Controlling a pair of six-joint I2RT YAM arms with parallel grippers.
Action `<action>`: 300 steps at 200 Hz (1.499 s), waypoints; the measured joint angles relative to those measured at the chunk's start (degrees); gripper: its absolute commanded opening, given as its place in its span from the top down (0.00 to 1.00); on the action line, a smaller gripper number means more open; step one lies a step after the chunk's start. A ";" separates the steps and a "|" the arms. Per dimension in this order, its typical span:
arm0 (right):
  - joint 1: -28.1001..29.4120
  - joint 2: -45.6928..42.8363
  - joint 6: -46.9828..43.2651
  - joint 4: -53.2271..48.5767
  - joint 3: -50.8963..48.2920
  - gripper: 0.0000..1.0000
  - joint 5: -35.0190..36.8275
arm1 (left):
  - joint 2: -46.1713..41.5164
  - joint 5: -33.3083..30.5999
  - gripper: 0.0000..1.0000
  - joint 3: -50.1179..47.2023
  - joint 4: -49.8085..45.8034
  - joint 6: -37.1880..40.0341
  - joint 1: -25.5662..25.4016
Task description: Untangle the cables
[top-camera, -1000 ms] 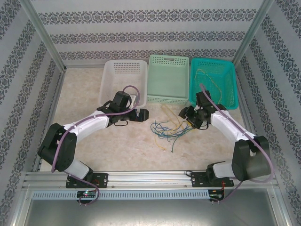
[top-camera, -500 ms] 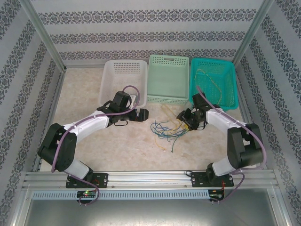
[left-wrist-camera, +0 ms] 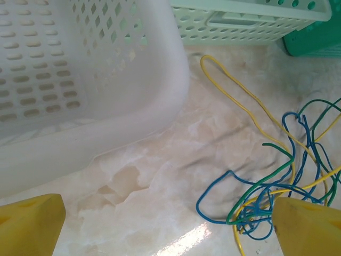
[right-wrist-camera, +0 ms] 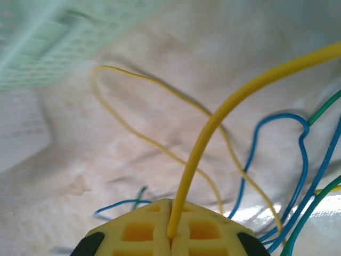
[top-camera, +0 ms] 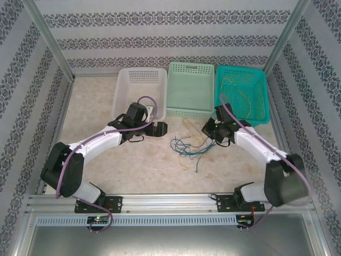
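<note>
Top view: the cables (top-camera: 187, 145) lie in a loose knot on the worktop (top-camera: 96, 106) at frame centre, below the pale green basket (top-camera: 192, 112), between the left tool (top-camera: 160, 129) and the right tool (top-camera: 209, 129).

Left wrist view: the left tool (left-wrist-camera: 168, 216) gapes wide and holds nothing. The cables (left-wrist-camera: 277, 186) sprawl at lower right, near the white basket (left-wrist-camera: 133, 106).

Right wrist view: the right tool (right-wrist-camera: 170, 234) is pinched shut on a yellow cable (right-wrist-camera: 213, 125) at bottom centre.

The wire looks light, limp and probably slick. It is best taken near a free end or outer loop and drawn gently, so the knot does not tighten.
</note>
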 measured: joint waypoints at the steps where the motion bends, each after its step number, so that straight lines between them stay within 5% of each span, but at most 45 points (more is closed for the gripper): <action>1: 0.07 -0.22 0.00 0.02 0.02 1.00 0.13 | 0.00 0.00 0.00 0.00 0.02 0.00 0.00; 91: 11.15 -11.15 -6.73 -1.05 7.23 1.00 11.76 | -0.63 1.81 0.00 -0.28 2.47 -0.02 -0.13; 141: 19.37 -10.62 -15.23 -0.42 13.53 1.00 18.91 | -2.89 4.76 0.00 0.00 7.30 3.13 -6.01; 238: 20.15 -10.43 -17.94 -0.02 16.76 1.00 21.44 | 2.71 9.44 0.04 8.48 13.00 6.64 -10.64; 257: 20.15 -10.43 -17.94 0.33 16.76 1.00 21.42 | 4.92 9.44 0.14 11.15 13.16 6.78 -11.10; 300: 20.13 -10.84 -17.75 0.35 16.76 1.00 21.46 | 8.20 11.26 0.72 14.43 13.79 7.43 -11.26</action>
